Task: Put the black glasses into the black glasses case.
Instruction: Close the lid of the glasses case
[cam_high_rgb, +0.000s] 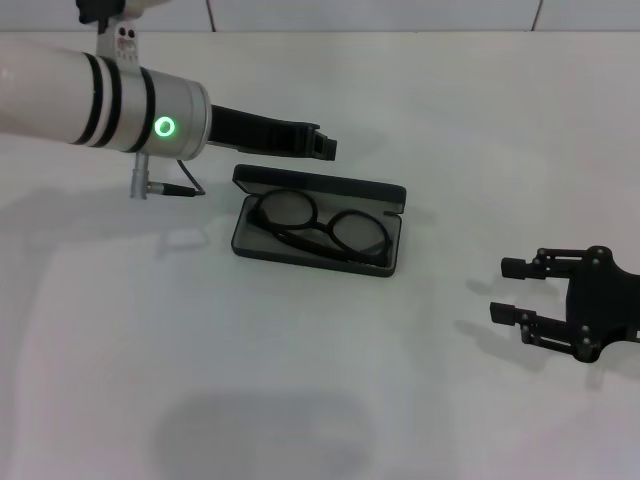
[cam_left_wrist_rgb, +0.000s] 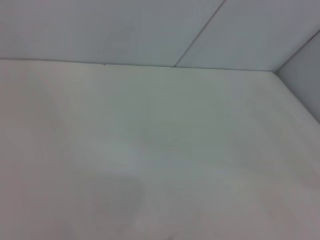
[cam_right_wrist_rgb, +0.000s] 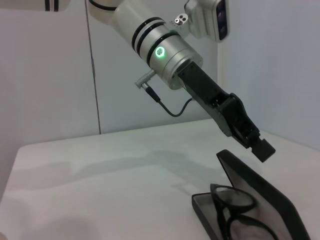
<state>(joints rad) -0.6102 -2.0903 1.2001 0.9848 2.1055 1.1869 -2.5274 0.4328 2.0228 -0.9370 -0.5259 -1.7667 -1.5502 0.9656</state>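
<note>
The black glasses case (cam_high_rgb: 318, 187) lies open at the middle of the white table, lid tipped back. The black glasses (cam_high_rgb: 322, 230) lie folded inside it on the grey lining. Both also show in the right wrist view, the case (cam_right_wrist_rgb: 265, 192) and the glasses (cam_right_wrist_rgb: 234, 207). My left gripper (cam_high_rgb: 325, 146) hovers just behind and above the case lid, fingers together and empty; it also shows in the right wrist view (cam_right_wrist_rgb: 261, 148). My right gripper (cam_high_rgb: 507, 290) hovers open and empty above the table's right, well apart from the case.
The white table (cam_high_rgb: 330, 380) is bare around the case. A pale wall (cam_left_wrist_rgb: 125, 30) stands behind its far edge. The left arm's white forearm (cam_high_rgb: 90, 95) reaches in from the upper left above the table.
</note>
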